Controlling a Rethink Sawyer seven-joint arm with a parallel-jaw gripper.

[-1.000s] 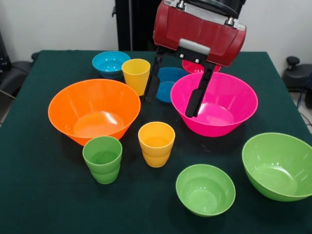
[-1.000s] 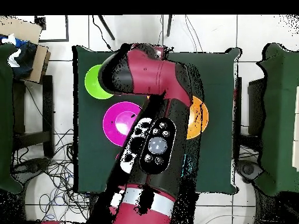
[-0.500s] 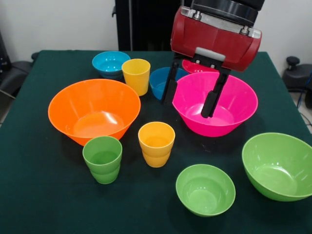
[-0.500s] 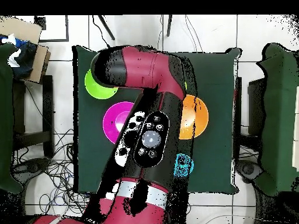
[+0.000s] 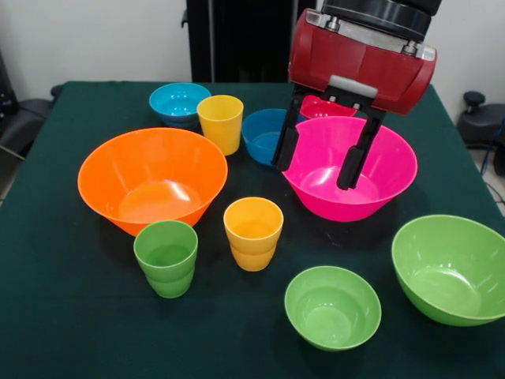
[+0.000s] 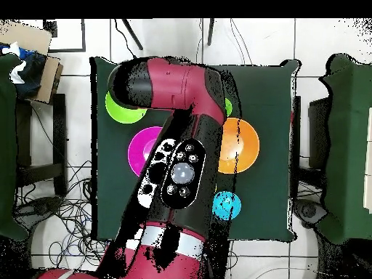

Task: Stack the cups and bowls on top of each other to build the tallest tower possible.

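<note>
Front view, left to right. At left centre, large glossy orange plastic bowl (image 5: pixel 152 178), upright on dark green tablecloth (image 5: pixel 55 316). Just below its lower right rim, small green tapered plastic cup (image 5: pixel 166 257), upright. Upper left, small light blue plastic bowl (image 5: pixel 179 103), with yellow tapered plastic cup (image 5: pixel 220 122) just beside it to the right. Lower centre, orange-yellow tapered plastic cup (image 5: pixel 253 232), upright, near the green cup. Behind it toward upper centre, darker blue small plastic bowl (image 5: pixel 264 134), partly hidden by a finger. Bottom centre, small lime green plastic bowl (image 5: pixel 332 306). Right of centre, large hot pink plastic bowl (image 5: pixel 349 167), with small red-pink plastic bowl (image 5: pixel 319 106) peeping out behind its far rim. Above the pink bowl, red and black gripper (image 5: pixel 319 157), jaws spread wide, nothing held; one black finger outside the bowl's left rim, the other high above the table, in front of the bowl in view. Lower right, large lime green plastic bowl (image 5: pixel 454 268)

Overhead view: red arm (image 6: pixel 182 131) across table centre, covering much
</note>
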